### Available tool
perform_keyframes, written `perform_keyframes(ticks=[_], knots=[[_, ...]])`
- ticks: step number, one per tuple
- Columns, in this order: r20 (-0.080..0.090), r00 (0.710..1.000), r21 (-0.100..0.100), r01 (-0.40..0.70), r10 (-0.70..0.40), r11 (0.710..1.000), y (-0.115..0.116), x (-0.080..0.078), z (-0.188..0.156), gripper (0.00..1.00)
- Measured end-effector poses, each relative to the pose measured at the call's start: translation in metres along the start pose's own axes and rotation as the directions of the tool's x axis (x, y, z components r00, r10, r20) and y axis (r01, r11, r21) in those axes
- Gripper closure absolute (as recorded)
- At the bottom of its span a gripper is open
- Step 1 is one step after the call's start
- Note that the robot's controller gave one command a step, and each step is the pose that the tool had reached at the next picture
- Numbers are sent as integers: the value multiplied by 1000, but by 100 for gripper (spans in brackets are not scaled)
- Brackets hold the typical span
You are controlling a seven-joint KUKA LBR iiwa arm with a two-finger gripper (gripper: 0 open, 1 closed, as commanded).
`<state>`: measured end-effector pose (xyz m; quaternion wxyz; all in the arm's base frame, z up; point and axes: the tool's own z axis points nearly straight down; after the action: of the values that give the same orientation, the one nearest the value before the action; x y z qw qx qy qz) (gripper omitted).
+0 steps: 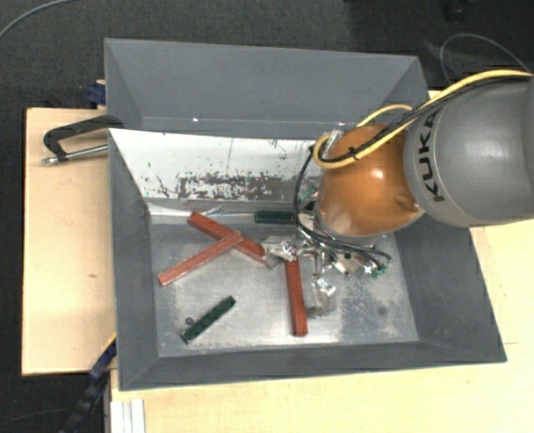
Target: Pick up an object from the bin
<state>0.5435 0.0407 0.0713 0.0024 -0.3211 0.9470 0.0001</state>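
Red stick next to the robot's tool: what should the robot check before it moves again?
1. The tool is down inside the bin: ok.
2. The red stick lies right beside the tool: ok.
3. The red stick is gripped by the tool: cannot tell.
4. The red stick is clear of the two crossed red sticks: cannot tell, their ends nearly meet.
5. The green stick lies well apart: ok.

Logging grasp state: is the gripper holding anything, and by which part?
Cannot tell. The gripper sits low beside a red-brown bar near the middle of the bin; no hold is visible.
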Motion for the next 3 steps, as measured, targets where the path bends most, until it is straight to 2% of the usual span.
perform_keyframes(ticks=[1, 2, 3], knots=[[12, 1000, 4, -1, 1, 1000, -1, -4, -4, 100], [1, 1000, 0, -1, 1, 1000, 0, 0, 0, 0], [0, 1000, -1, -1, 1, 1000, 1, 0, 0, 100]])
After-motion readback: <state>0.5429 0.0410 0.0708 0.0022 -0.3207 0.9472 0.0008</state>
